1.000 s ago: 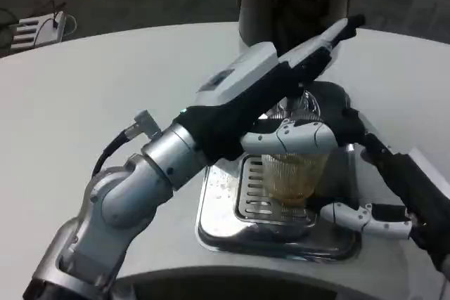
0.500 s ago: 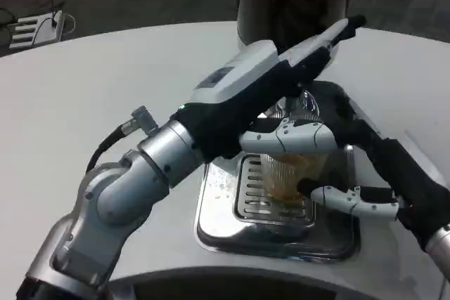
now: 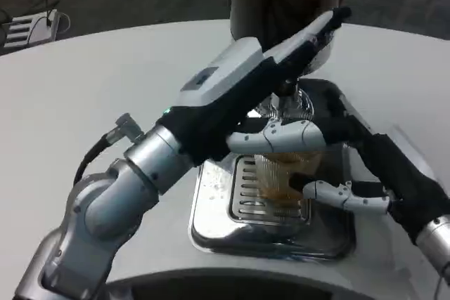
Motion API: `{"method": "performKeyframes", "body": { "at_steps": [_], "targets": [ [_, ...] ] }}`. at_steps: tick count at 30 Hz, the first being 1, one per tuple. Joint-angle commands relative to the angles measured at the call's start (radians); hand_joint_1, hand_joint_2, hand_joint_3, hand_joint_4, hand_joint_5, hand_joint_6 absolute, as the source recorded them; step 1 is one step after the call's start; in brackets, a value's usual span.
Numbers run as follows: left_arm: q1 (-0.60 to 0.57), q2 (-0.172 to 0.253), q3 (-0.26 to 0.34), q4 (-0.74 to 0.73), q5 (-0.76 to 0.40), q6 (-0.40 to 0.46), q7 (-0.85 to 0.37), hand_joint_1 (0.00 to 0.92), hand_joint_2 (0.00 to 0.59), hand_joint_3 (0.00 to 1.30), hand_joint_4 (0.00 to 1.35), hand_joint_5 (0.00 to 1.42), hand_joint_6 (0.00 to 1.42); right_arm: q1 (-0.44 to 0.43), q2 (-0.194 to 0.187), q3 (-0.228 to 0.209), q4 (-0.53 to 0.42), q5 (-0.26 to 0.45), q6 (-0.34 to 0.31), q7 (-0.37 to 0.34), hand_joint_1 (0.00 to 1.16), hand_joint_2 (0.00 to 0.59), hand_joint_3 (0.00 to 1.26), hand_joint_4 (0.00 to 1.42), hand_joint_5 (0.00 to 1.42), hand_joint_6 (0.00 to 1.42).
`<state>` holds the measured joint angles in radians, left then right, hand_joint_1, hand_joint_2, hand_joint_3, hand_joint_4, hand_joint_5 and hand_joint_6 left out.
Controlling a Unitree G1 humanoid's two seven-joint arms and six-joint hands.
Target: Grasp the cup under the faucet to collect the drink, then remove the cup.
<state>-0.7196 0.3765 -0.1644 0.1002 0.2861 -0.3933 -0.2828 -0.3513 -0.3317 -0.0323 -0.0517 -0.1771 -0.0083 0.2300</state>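
ribbed clear glass cup [image 3: 284, 177] standing on the slotted steel drip tray [image 3: 211, 209] under the faucet [image 3: 285, 96], amber drink inside. right hand [image 3: 320, 156] open beside the cup. left hand [image 3: 278, 68] reaching over the tap, grip unclear. best lifted level, slowly, straight toward the body.

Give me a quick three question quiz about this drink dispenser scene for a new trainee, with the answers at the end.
1. True or false: the cup stands on the white table, clear of the metal drip tray.
2. Which robot hand is open beside the cup: A left, B right?
3. Fill in: the liquid in the cup looks ____ in colour.

Key: 1 false, it stands on the tray's grate. 2 B; the left robot hand reaches up at the faucet. 3 amber.
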Motion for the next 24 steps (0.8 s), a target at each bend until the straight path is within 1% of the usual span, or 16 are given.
{"method": "performKeyframes", "body": {
  "at_steps": [1, 3, 7, 11, 14, 17, 20, 22, 24],
  "targets": [
    [0.057, -0.015, 0.044, -0.035, -0.003, -0.073, 0.079, 0.000, 0.088, 0.06, 0.03, 0.09, 0.11, -0.014, 0.001, 0.004, 0.012, 0.012, -0.023, -0.009, 0.77, 0.212, 0.00, 0.00, 0.00, 0.04],
    [0.071, -0.021, 0.057, -0.039, -0.003, -0.096, 0.102, 0.000, 0.096, 0.09, 0.07, 0.13, 0.15, -0.017, 0.000, 0.006, 0.016, 0.014, -0.024, -0.009, 0.77, 0.212, 0.00, 0.00, 0.00, 0.04],
    [0.104, -0.034, 0.090, -0.041, -0.004, -0.148, 0.154, 0.000, 0.103, 0.14, 0.12, 0.18, 0.19, -0.023, 0.001, 0.010, 0.025, 0.016, -0.027, -0.009, 0.77, 0.212, 0.00, 0.00, 0.00, 0.04],
    [0.168, -0.029, 0.118, -0.092, -0.005, -0.164, 0.176, 0.000, 0.112, 0.15, 0.14, 0.19, 0.20, -0.029, 0.005, 0.014, 0.033, 0.020, -0.028, -0.009, 0.77, 0.212, 0.00, 0.00, 0.00, 0.05],
    [0.244, -0.021, 0.144, -0.161, 0.008, -0.132, 0.177, 0.000, 0.113, 0.14, 0.13, 0.19, 0.19, -0.034, 0.010, 0.018, 0.039, 0.021, -0.029, -0.011, 0.77, 0.212, 0.00, 0.00, 0.00, 0.06],
    [0.340, -0.011, 0.168, -0.252, 0.043, -0.079, 0.174, 0.000, 0.115, 0.08, 0.05, 0.13, 0.15, -0.043, 0.015, 0.023, 0.050, 0.022, -0.032, -0.012, 0.77, 0.212, 0.00, 0.00, 0.00, 0.06],
    [0.490, -0.003, 0.194, -0.388, 0.131, -0.038, 0.174, 0.000, 0.119, 0.03, 0.00, 0.07, 0.11, -0.055, 0.021, 0.028, 0.068, 0.025, -0.037, -0.012, 0.77, 0.212, 0.00, 0.00, 0.00, 0.06],
    [0.567, -0.001, 0.207, -0.451, 0.163, -0.019, 0.168, 0.000, 0.109, 0.00, 0.00, 0.03, 0.06, -0.061, 0.024, 0.031, 0.076, 0.027, -0.039, -0.012, 0.77, 0.212, 0.00, 0.00, 0.00, 0.06],
    [0.640, 0.004, 0.224, -0.508, 0.180, 0.007, 0.159, 0.000, 0.108, 0.00, 0.00, 0.00, 0.04, -0.067, 0.027, 0.036, 0.086, 0.027, -0.044, -0.013, 0.77, 0.212, 0.00, 0.00, 0.00, 0.06]
  ]
}}
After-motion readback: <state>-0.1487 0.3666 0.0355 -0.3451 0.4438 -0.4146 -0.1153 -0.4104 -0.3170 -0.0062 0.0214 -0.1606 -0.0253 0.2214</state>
